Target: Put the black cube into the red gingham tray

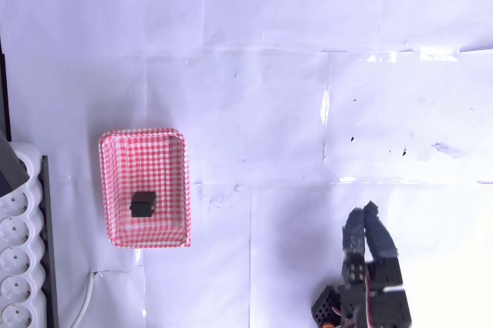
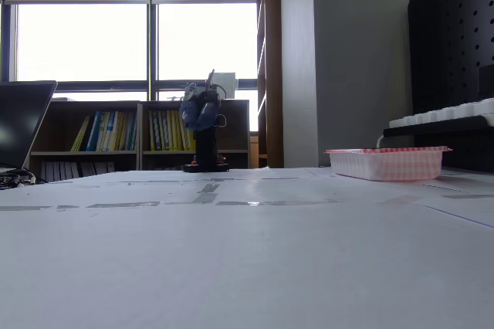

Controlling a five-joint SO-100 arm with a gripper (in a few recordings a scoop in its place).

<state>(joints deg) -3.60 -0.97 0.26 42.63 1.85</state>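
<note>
The black cube (image 1: 143, 205) rests inside the red gingham tray (image 1: 115, 189), toward its lower half in the overhead view. In the fixed view the tray (image 2: 386, 163) stands at the right of the table and its wall hides the cube. My gripper (image 1: 366, 212) is far to the right of the tray near the bottom edge of the overhead view, its two grey fingers close together with nothing between them. In the fixed view the arm stands folded at the table's far side, the gripper (image 2: 199, 109) raised above its base.
A white power strip (image 1: 19, 251) lies along the left edge, with a white cable (image 1: 86, 297) beside it. White paper sheets cover the table (image 1: 269, 74). A laptop (image 2: 19, 124) sits at the left in the fixed view.
</note>
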